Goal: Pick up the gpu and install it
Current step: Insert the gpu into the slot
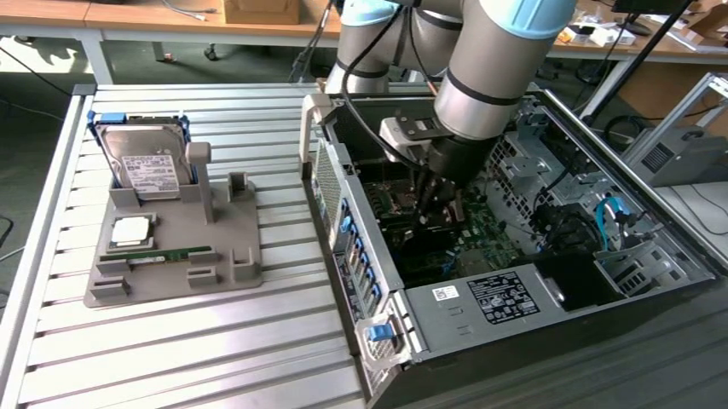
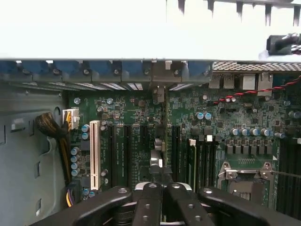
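My gripper [image 1: 438, 203] hangs inside the open computer case [image 1: 376, 281], low over the green motherboard [image 2: 136, 113]. Its black fingers [image 2: 150, 205] are shut, pressed together with nothing visible between them. Directly beneath them the gpu [image 2: 160, 153] stands edge-on in a motherboard slot, a thin dark card. Its metal end bracket [image 2: 159, 93] sits against the case's rear slot row. I cannot tell whether the fingertips touch the card's edge.
A grey tray [image 1: 170, 285] on the slatted table holds a silver hard drive [image 1: 148, 162], a processor chip [image 1: 131, 228] and a green memory stick [image 1: 159, 254]. Near the card are a white expansion slot [image 2: 95, 150], memory slots [image 2: 202, 160] and the processor socket [image 2: 247, 174].
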You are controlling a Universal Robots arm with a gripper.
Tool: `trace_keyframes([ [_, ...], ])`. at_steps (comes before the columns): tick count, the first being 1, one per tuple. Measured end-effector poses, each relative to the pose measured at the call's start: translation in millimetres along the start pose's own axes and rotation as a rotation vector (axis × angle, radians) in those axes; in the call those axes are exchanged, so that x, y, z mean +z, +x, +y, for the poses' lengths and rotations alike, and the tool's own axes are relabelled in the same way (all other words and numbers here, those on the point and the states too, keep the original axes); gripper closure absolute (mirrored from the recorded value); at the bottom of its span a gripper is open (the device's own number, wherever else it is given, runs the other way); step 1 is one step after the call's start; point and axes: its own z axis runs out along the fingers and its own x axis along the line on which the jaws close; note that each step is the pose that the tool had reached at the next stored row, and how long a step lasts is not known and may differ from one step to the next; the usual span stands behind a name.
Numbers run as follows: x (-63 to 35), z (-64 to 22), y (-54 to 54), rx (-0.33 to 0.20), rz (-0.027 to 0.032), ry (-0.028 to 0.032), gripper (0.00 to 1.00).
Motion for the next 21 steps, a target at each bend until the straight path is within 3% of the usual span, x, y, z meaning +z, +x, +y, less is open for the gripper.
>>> trace_keyframes([
  [6,3.9,-27.5,0.3,0.0,0.0,-0.0181,0.9],
  [7,4.8,-36.6,0.4,0.0,-0.0002,-0.0222,0.9],
  [12,6.8,-64.8,0.8,0.0,-0.0001,-0.0365,0.9],
  [21,10.2,-105.6,1.2,0.0,-0.0006,-0.0609,0.9],
])
